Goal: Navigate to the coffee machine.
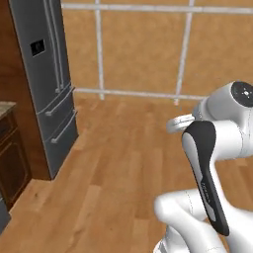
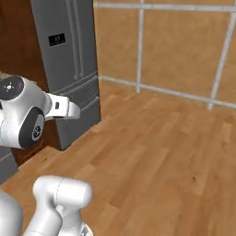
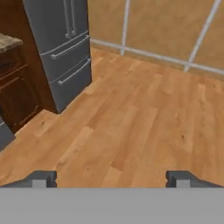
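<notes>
Item, nearest the lens: gripper [image 3: 112, 178], fingertips [image 3: 43, 177] set wide apart at 6 o'clock of the hand view, nothing between them, holding nothing; bare wooden floor [image 3: 131, 118] beneath.

Item, coffee machine: not in any frame; whereabouts cannot be told. Judged a rigid, fairly heavy boxy appliance, hard-shelled and slick; the task calls for driving up to it, not grasping, so no hold point is needed.

Item, grey refrigerator [image 1: 47, 79] at 10 o'clock, doors shut, handles [image 3: 70, 48] facing the room.

Item, dark wood cabinet [image 3: 17, 94] with stone counter edge [image 1: 6, 107] at 9 o'clock, beside the refrigerator.

Item, tan wall with pale rails [image 2: 175, 50] at 12 to 2 o'clock.
</notes>
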